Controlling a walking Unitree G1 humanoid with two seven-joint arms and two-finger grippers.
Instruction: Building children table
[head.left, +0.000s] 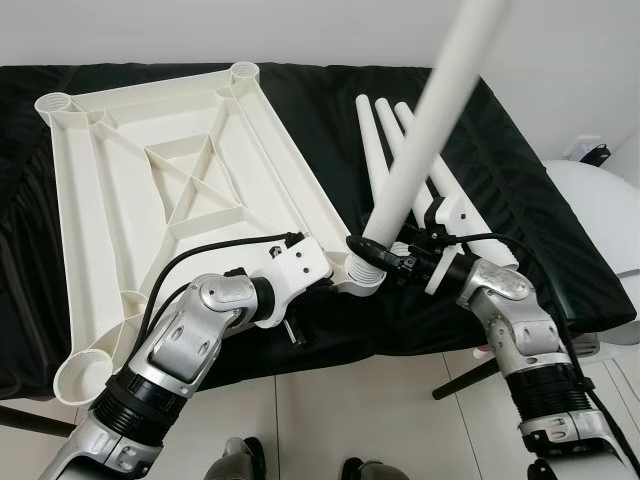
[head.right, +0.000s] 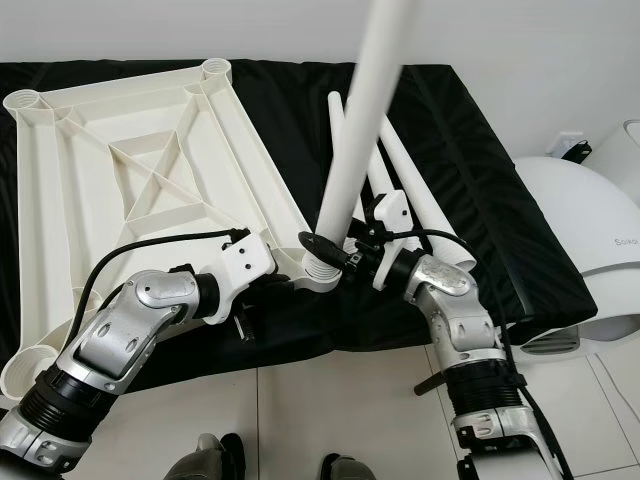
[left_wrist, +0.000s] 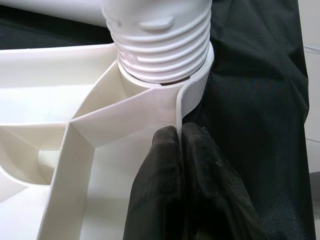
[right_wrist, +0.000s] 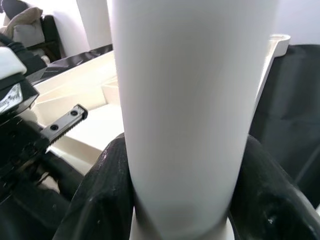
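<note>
at 5 o'clock of the tabletop panel (head.left: 170, 200), leg (head.left: 425, 130) sits in the corner socket (head.left: 362, 275). right gripper (right_wrist: 175, 200) jaws clamp the leg, left gripper (left_wrist: 182, 165) jaws pinch the panel's rim. keep leg square to threads, twist slowly.

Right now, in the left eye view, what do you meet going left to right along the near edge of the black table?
Tabletop → left gripper → upright leg → right gripper → white appliance.

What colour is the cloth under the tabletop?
Black: the cloth under the white tabletop shows best in the left eye view.
</note>
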